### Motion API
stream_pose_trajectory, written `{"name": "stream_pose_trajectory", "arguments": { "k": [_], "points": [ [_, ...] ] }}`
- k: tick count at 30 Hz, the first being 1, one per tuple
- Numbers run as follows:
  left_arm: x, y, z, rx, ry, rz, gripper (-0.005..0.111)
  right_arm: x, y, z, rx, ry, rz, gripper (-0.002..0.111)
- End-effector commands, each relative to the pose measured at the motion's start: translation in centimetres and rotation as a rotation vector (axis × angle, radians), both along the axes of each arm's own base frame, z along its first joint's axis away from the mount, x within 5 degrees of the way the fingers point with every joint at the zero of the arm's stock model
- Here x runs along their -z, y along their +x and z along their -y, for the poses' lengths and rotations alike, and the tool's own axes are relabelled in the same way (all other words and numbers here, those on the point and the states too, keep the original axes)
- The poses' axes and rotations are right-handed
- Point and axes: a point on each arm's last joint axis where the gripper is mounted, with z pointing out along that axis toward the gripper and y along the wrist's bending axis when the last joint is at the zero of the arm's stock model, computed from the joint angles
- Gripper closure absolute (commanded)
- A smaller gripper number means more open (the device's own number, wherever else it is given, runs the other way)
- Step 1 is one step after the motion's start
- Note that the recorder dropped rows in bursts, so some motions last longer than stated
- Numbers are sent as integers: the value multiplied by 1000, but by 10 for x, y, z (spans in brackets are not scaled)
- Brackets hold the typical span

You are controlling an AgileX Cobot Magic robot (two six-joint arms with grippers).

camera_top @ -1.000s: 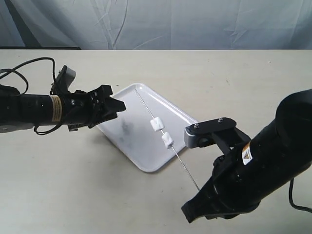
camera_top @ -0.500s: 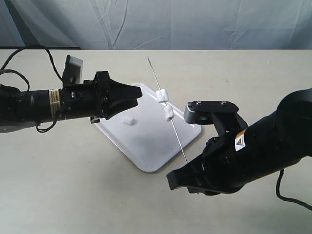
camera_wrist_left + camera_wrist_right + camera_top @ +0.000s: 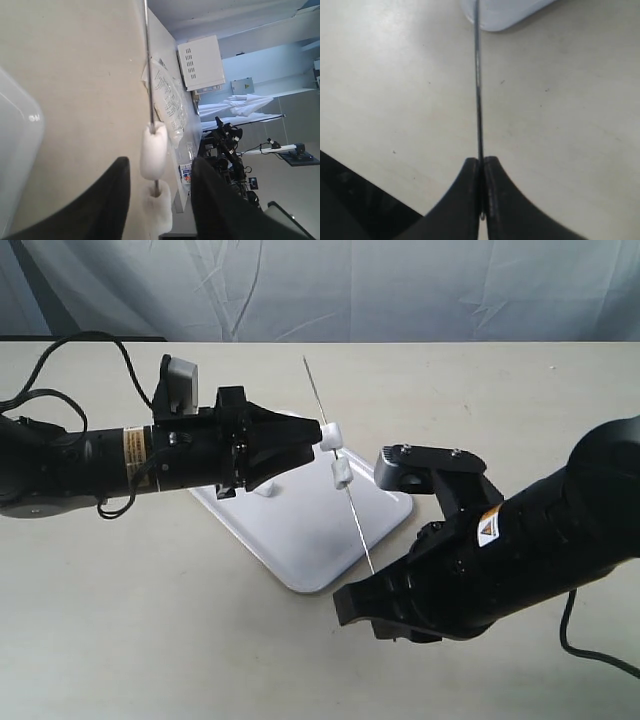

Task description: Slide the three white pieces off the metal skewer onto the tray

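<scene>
The metal skewer (image 3: 352, 510) is held tilted above the white tray (image 3: 300, 540), with my right gripper (image 3: 372, 583) shut on its lower end; the right wrist view shows the rod (image 3: 478, 75) pinched between the closed jaws (image 3: 481, 162). Two white pieces (image 3: 331, 435) (image 3: 341, 475) sit on the skewer. A third piece (image 3: 263, 489) lies on the tray, partly hidden by my left arm. My left gripper (image 3: 312, 443) is open, its fingers either side of the upper piece (image 3: 152, 150), not touching it; the lower piece (image 3: 158, 212) shows behind it.
The tray's corner (image 3: 500, 10) lies just beyond the skewer's held end. A black cable (image 3: 60, 350) loops above my left arm at far left. A crumpled cloth backdrop (image 3: 400, 290) runs behind the table's far edge.
The skewer rose off the tray, and one piece now lies on the tray. My left gripper moved right until its fingers flank the upper piece. My right arm shifted slightly left.
</scene>
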Motion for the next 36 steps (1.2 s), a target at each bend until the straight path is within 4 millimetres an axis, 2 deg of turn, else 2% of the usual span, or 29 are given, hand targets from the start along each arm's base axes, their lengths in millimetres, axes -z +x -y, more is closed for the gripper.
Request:
{"name": "stream_pose_trajectory", "arguments": {
  "k": [1,16,19,26,33,36],
  "points": [
    [0,0,2,-7,-18,1,68,-2,0,0,-11,13,9,109],
    [-1,-1,4,-9,-23,-1,68,-3,-4,-3,-62,49,-8,109],
    [-1,-1,4,-9,-23,-1,73,-3,-4,-3,-61,50,-9,109],
    [-1,-1,4,-9,-22,3,94,-3,-4,-3,-61,50,-6,109],
    [-2,5,-1,-62,-40,6,93,4,-11,2,-91,13,-45,109],
    [-3,11,-8,-108,-45,20,93,11,-17,7,-111,-13,-85,109]
  ]
}}
